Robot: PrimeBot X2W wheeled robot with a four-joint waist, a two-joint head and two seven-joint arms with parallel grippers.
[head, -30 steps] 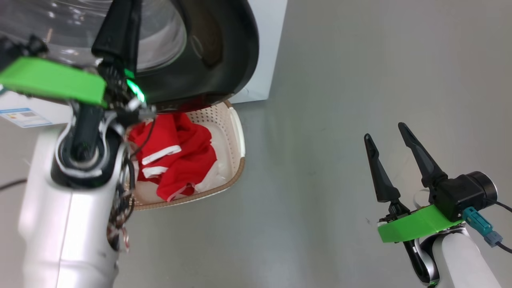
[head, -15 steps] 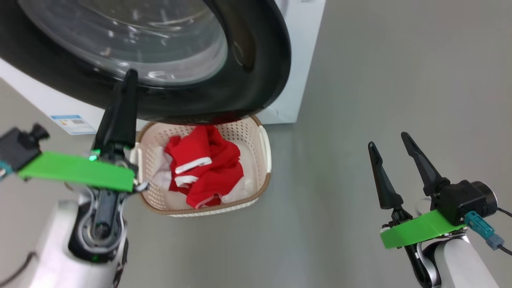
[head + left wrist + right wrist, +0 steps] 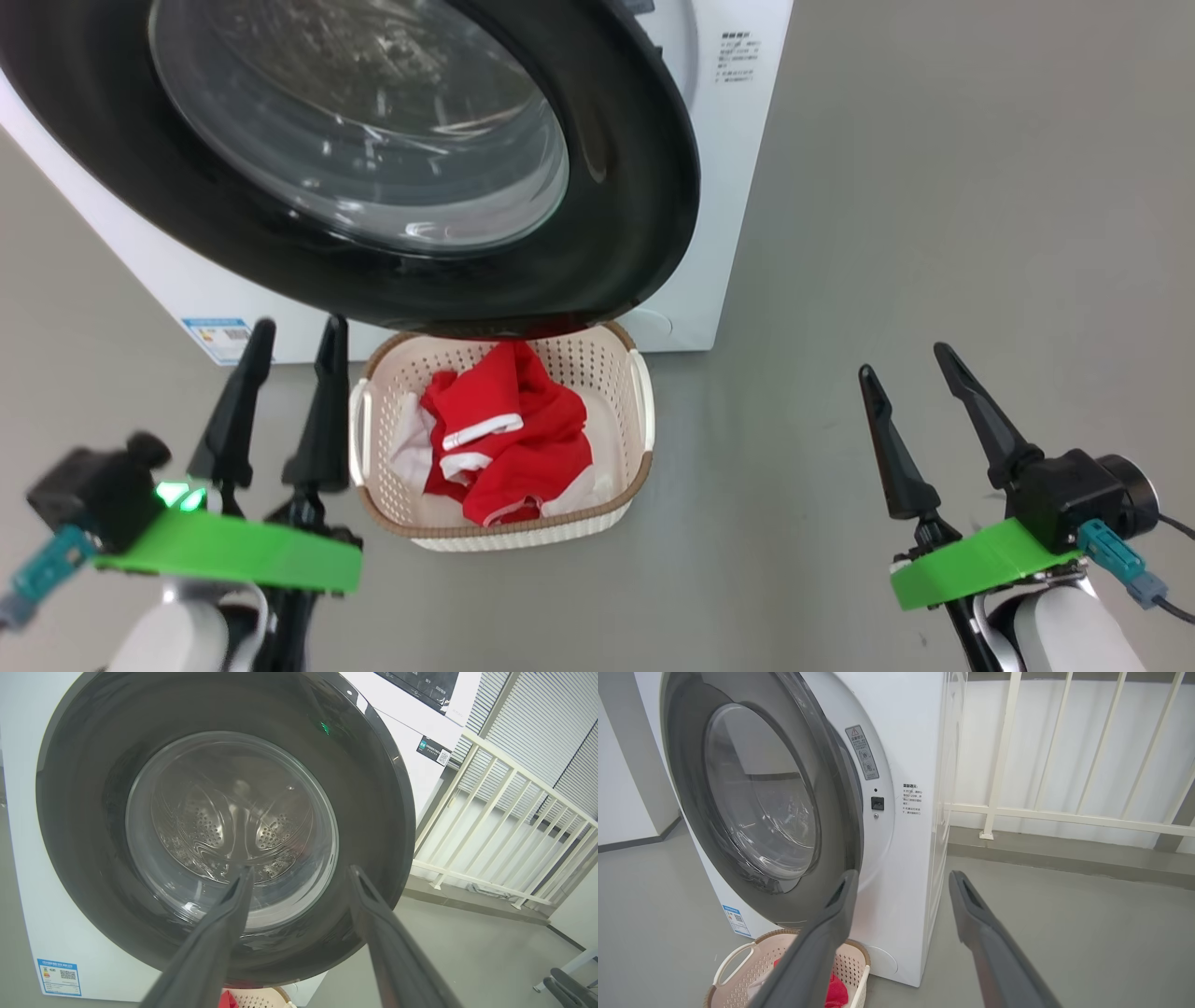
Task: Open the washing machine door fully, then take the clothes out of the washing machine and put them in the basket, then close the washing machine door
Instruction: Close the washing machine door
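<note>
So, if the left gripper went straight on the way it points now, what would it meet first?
Probably the washing machine door: the left gripper points at the lower edge of its glass bowl, though depth is unclear.

We hold our left tool (image 3: 300,323) low at the left, fingers spread wide and pointing up. Our right tool (image 3: 902,359) sits opposite, likewise spread.

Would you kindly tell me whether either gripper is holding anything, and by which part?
Nothing is held. The left gripper and the right gripper both stand open, fingers empty; the clothes lie in the basket.
</note>
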